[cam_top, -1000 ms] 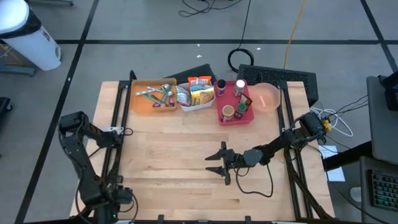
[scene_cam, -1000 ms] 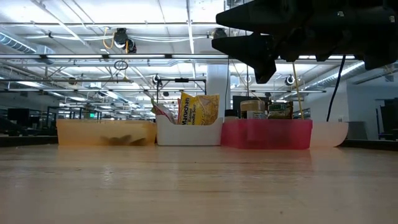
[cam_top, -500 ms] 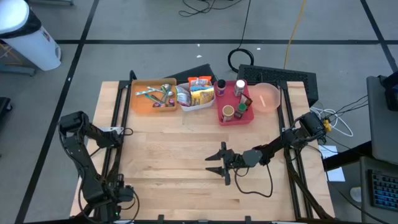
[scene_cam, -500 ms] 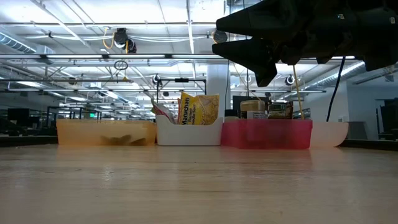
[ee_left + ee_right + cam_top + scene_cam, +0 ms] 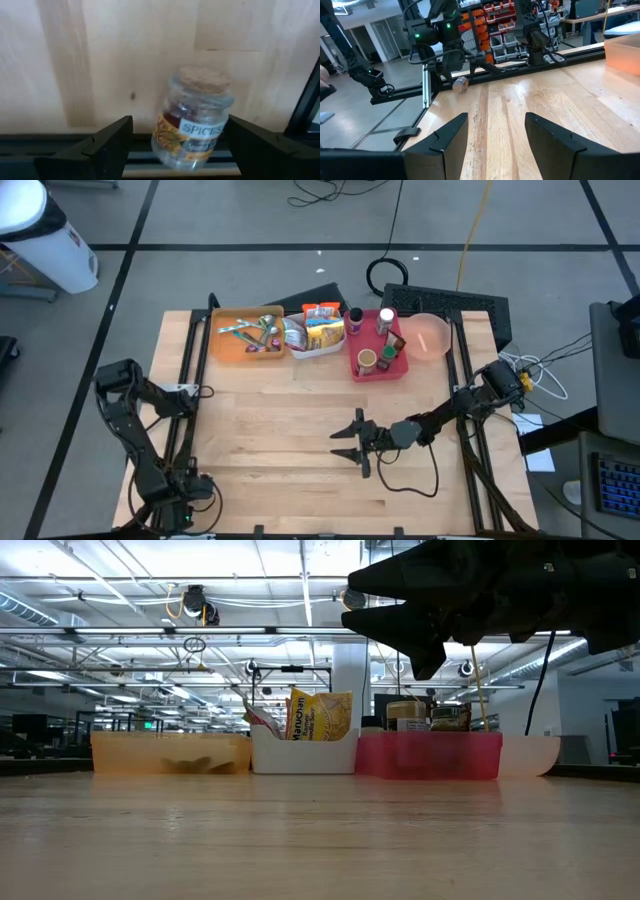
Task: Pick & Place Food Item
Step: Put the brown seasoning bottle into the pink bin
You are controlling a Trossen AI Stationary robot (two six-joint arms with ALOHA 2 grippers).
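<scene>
Spice jar [image 5: 192, 120] on its side between spread left end effector [image 5: 175, 145] fingers: glass, rigid, slippery, prob. fragile; grip mid-body

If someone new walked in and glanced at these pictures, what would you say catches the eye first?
Probably the row of bright containers at the table's far edge: an orange bin, a white tray with snack packets and a red bin with bottles. Next, the right gripper hanging open over the bare middle of the table. Last, a cork-topped spice jar lying between the open fingers of the left gripper at the near left corner.
</scene>
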